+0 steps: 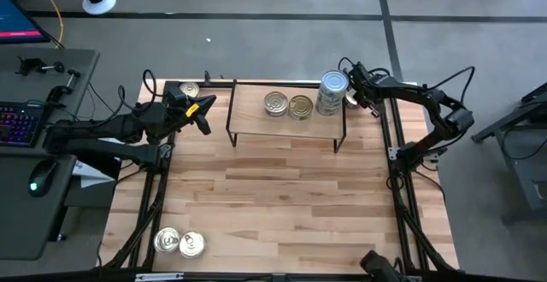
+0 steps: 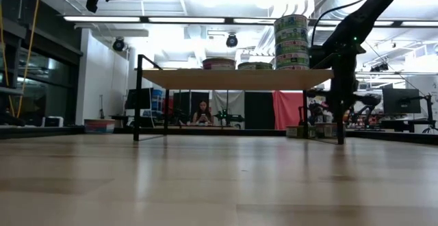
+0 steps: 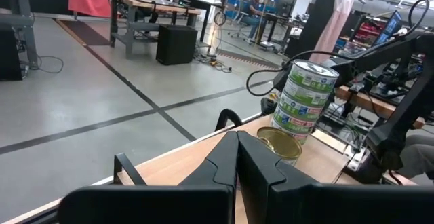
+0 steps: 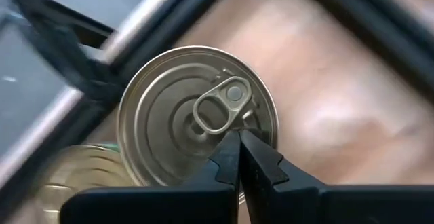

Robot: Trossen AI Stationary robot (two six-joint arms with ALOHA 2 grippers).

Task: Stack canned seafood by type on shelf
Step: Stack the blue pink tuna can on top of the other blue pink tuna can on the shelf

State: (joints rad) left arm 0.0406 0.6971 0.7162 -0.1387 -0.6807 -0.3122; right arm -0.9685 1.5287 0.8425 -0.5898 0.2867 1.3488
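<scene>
The shelf [image 1: 286, 124] stands at the table's far middle. On it are a silver tin [image 1: 275, 103], a gold tin [image 1: 300, 107] and a stack of green-labelled tins [image 1: 332, 92] at its right end. My right gripper [image 4: 239, 137] is shut and points steeply down over a silver pull-tab tin [image 4: 176, 115], which rests flat on the table just beyond the shelf's right end. A second tin [image 4: 74, 176] lies beside it. My left gripper [image 3: 237, 139] is shut and held level left of the shelf, above the table. My right gripper has its shut fingertips [image 4: 230, 149] over the silver tin's top, right beside the pull tab [image 4: 220, 108]. They come slanting from above. I cannot tell whether they touch the tin.
One tin [image 1: 189, 90] sits at the table's far left corner, and two more [image 1: 167, 241] [image 1: 191, 244] lie near the front left corner. The wide middle of the tabletop [image 1: 282, 196] is bare wood. Black frame rails [image 1: 397, 158] run along both sides.
</scene>
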